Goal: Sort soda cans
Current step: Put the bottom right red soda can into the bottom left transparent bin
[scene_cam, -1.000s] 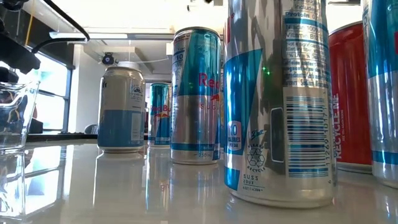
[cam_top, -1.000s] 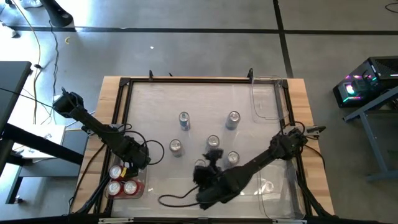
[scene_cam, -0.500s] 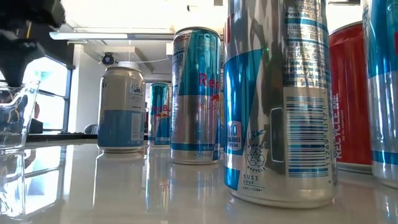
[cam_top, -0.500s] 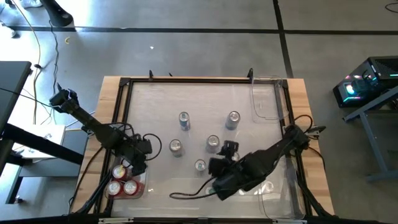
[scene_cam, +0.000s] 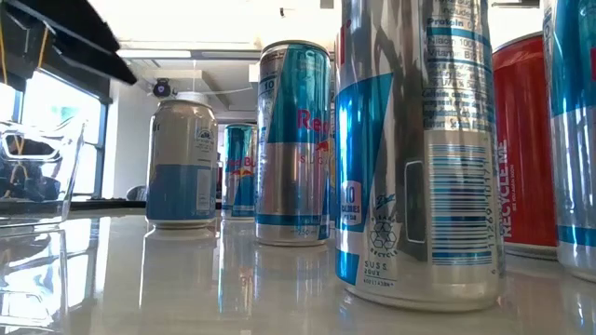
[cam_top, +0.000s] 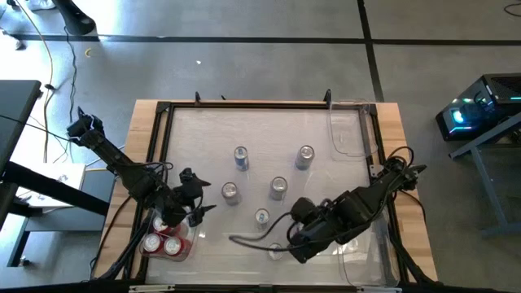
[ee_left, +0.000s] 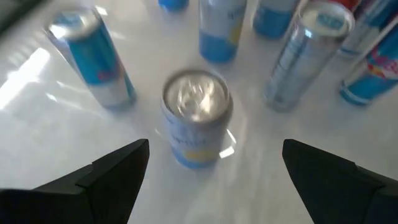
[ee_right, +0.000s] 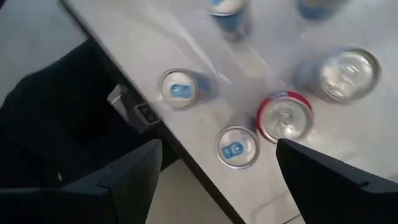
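Several silver and silver-blue cans stand upright mid-table, among them one [cam_top: 230, 192], one [cam_top: 278, 187] and one [cam_top: 261, 216]. Red cans [cam_top: 161, 242] stand in a clear bin at the near left corner. My left gripper [cam_top: 195, 194] is open and empty, just left of the can [ee_left: 197, 115], which stands ahead of its spread fingers. My right gripper [cam_top: 295, 241] is open and empty, raised above the near edge; below it stand two silver-blue cans [ee_right: 236, 147], a red can [ee_right: 284, 116] and a silver one [ee_right: 348, 65].
A clear bin [cam_top: 348, 130] sits at the far right corner and another [cam_top: 358, 244] at the near right. A black frame [cam_top: 167, 110] edges the table. In the low view tall cans [scene_cam: 419, 149] crowd the near edge, with a red one [scene_cam: 526, 149] behind.
My left gripper has moved from above the red-can bin toward the table's right, ending just left of the silver can. My right arm has drawn back toward the table's right edge, uncovering the can near the table's middle.
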`<state>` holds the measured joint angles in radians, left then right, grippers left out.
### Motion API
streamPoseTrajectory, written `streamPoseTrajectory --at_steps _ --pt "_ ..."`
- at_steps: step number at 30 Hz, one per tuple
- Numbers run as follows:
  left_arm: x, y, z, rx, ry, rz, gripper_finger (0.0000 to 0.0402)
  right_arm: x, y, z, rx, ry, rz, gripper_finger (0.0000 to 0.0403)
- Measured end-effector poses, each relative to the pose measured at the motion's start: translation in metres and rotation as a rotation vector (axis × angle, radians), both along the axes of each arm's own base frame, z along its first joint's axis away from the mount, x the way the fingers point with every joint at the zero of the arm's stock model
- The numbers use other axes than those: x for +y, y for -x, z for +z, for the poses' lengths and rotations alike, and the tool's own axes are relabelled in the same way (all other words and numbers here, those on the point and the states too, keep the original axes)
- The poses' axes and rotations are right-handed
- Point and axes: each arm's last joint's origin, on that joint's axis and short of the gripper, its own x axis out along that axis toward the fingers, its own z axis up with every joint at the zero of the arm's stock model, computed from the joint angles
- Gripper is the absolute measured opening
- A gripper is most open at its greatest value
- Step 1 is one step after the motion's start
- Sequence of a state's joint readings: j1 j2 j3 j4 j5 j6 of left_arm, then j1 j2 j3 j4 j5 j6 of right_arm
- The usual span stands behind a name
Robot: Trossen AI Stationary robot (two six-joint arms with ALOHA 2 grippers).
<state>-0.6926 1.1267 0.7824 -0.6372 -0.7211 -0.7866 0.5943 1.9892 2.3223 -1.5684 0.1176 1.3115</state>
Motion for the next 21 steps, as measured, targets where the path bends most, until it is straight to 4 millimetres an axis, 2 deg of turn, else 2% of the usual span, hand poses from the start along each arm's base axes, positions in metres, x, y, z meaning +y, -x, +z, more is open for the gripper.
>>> streamPoseTrajectory --at_steps 2,5,10,13,16,21 --pt "-0.001 0.000 0.002 -0.035 -0.030 0.007 0.0365 -0.003 -0.003 -0.010 0.053 -0.015 -0.058 0.0311" --pt "-0.003 0.001 0.003 -0.066 -0.077 0.012 0.0365 -0.008 -0.009 -0.036 0.182 -0.024 -0.124 0.0311" --pt "-0.005 0.003 0.004 -0.092 -0.142 0.008 0.0365 -0.026 -0.009 -0.073 0.388 -0.060 -0.225 0.0311" --pt "-0.007 0.005 0.004 -0.091 -0.154 -0.006 0.0365 -0.035 -0.012 -0.082 0.399 -0.068 -0.265 0.0311" --pt "-0.009 0.007 0.003 -0.081 -0.173 -0.021 0.0365 -0.044 -0.017 -0.084 0.389 -0.081 -0.305 0.0311" --pt "-0.010 0.008 0.002 -0.089 -0.196 -0.012 0.0365 -0.050 -0.025 -0.095 0.392 -0.132 -0.278 0.0314"
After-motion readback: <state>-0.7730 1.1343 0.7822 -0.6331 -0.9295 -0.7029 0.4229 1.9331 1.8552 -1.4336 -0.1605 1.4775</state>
